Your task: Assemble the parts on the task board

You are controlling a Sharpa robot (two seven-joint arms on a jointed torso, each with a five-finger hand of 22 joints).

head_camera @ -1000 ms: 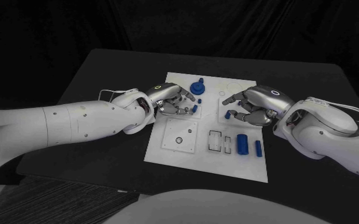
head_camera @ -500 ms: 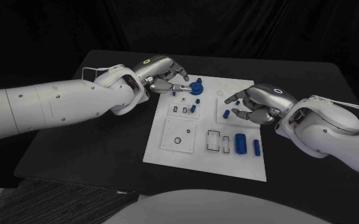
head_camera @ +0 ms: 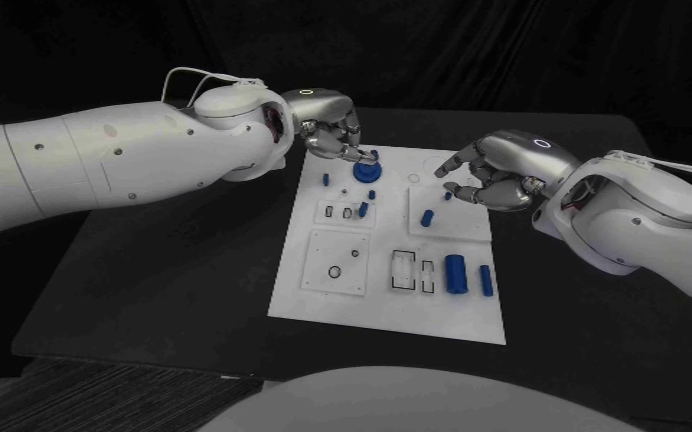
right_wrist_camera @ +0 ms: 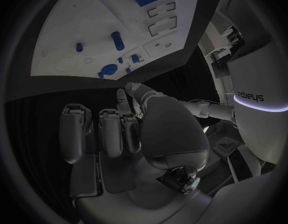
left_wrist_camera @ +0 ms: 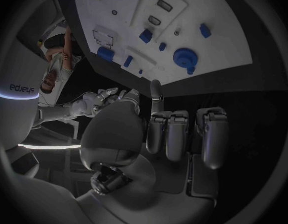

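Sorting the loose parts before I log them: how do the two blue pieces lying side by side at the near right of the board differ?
The thick blue cylinder is clearly wider and somewhat longer than the slim blue pin. The cylinder lies nearer the board's rectangular slots; the pin lies nearer the task board's right edge. Both lie flat, roughly parallel, untouched by either hand.

The left hand (head_camera: 329, 124) hangs over the far edge of the task board (head_camera: 378, 302), covering part of the round blue part (head_camera: 368, 167); its fingertips are not touching that part. Under the right hand (head_camera: 498, 180) the board's surface is hidden. The small parts just beside the left hand are short blue pegs and a small metal piece.
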